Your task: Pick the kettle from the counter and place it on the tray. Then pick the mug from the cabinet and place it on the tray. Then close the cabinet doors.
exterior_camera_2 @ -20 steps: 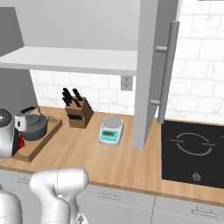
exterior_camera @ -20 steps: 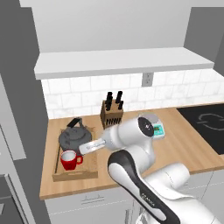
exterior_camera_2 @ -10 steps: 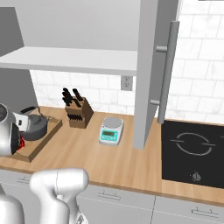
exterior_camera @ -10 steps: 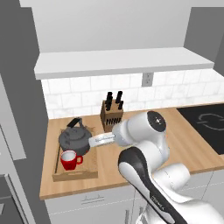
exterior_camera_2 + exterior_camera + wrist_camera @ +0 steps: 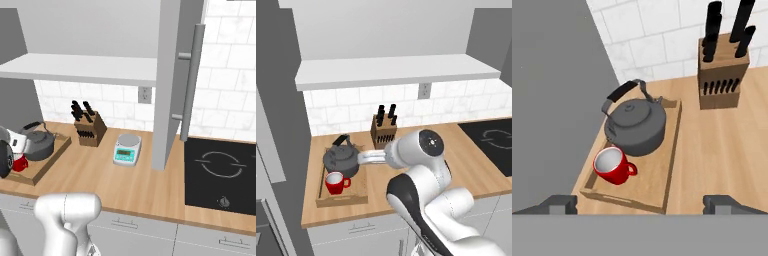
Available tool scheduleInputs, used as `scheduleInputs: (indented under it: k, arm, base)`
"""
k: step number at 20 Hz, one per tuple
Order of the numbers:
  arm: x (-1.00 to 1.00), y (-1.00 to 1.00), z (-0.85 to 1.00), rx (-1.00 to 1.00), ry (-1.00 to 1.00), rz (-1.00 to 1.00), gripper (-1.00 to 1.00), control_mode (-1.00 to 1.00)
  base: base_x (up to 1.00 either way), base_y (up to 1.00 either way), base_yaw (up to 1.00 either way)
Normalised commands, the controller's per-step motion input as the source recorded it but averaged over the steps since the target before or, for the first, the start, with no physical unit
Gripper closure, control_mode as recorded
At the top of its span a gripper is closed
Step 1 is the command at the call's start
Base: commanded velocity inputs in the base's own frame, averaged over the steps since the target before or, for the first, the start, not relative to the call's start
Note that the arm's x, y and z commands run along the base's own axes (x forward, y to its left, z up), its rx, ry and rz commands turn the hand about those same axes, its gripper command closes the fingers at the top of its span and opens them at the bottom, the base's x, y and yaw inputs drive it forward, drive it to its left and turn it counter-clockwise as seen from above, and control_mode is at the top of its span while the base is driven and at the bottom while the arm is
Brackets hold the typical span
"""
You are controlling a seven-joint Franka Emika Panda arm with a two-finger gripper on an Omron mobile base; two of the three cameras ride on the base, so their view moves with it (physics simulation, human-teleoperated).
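Red and glossy, the small mug (image 5: pixel 613 166) stood beside the squat dark grey kettle (image 5: pixel 636 125) on the light wooden tray (image 5: pixel 670 165) at the tabletop's (image 5: pixel 727 150) left end; the tool (image 5: pixel 640 204) hung above, open and empty.

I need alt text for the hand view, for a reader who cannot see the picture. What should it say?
A dark grey kettle and a small red mug sit together on a wooden tray on a wooden counter. A knife block stands to the right against white tiles, and the open gripper is empty.
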Motion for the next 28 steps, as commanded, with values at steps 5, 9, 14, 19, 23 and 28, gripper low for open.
scheduleInputs:
  k: [5, 9, 14, 19, 23, 28]
  arm:
    - [-0.12, 0.0, 0.02, 0.0, 0.0, 0.0, -1.0, -1.0]
    - [-0.34, 0.0, 0.31, 0.0, 0.0, 0.0, -1.0, -1.0]
    - [-0.34, 0.0, 0.54, 0.0, 0.0, 0.0, -1.0, -1.0]
    - [-0.14, 0.07, 0.24, 0.0, 0.0, 0.0, -1.0, -1.0]
    - [-0.51, 0.13, 0.13, -0.01, -0.03, 0.0, 1.0, -1.0]
    - [-0.07, 0.02, 0.0, 0.0, -0.02, 0.0, 1.0, -1.0]
  base:
    - [0.0, 0.0, 0.0]
    - [0.0, 0.0, 0.0]
    - [0.0, 0.0, 0.0]
    - [0.0, 0.0, 0.0]
    - [0.0, 0.0, 0.0]
    - [0.0, 0.0, 0.0]
